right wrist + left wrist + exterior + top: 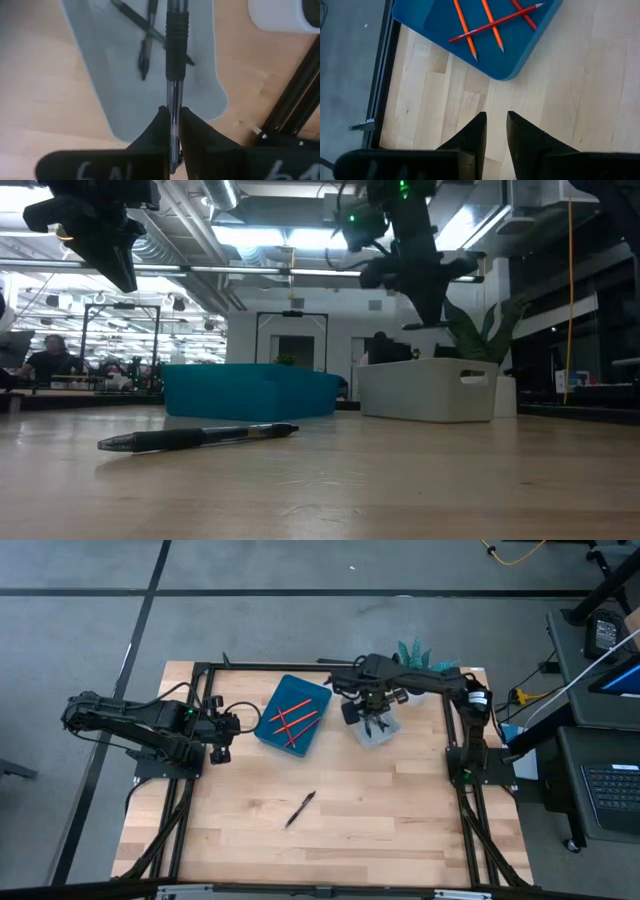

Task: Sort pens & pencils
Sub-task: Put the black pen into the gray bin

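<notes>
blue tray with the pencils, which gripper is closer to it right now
Left. The left gripper hovers just beside the blue tray, over bare table. The right gripper is farther off, above the white bin, shut on a pen.

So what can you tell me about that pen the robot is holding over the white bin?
The slim black pen with a clear barrel is pinched between the right gripper fingers, which close on its see-through lower part. A dark rubbery grip section sits further along it. It points straight out from the gripper and hangs above the pale white plastic bin, touching nothing else. Two or so other black pens already lie crossed inside that bin.
</notes>
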You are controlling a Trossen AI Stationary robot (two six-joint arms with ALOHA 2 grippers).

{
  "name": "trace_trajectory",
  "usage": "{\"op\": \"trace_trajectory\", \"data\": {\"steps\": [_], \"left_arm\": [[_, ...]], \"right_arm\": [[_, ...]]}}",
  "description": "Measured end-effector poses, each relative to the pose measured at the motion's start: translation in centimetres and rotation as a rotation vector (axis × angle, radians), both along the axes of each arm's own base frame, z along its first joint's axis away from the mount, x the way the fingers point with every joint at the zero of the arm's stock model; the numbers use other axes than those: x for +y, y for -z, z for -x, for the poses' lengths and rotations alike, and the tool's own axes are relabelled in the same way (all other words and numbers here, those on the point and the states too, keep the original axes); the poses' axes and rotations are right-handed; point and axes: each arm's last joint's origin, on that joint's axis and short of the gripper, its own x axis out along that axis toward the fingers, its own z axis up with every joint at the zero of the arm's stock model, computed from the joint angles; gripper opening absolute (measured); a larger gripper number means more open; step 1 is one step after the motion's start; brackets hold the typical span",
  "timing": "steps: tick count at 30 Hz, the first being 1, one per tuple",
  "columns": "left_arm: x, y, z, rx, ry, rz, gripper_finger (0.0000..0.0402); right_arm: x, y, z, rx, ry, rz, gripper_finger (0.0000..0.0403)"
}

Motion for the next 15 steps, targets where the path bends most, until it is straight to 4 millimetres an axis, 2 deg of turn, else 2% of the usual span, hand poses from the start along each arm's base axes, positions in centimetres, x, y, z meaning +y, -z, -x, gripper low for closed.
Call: {"op": "trace_trajectory", "data": {"steps": [7,15], "left_arm": [[0.0,-0.1,-0.2,-0.024,-0.001,-0.002,0.0069],[0.0,-0.1,-0.2,-0.030,-0.002,-0.005,0.0069]], "right_arm": [[-1.4,2.4,-0.1,-0.057,-0.014,-0.024,0.0022],[-2.6,5.3,0.9,-0.033,-0.011,-0.073,0.0022]]}}
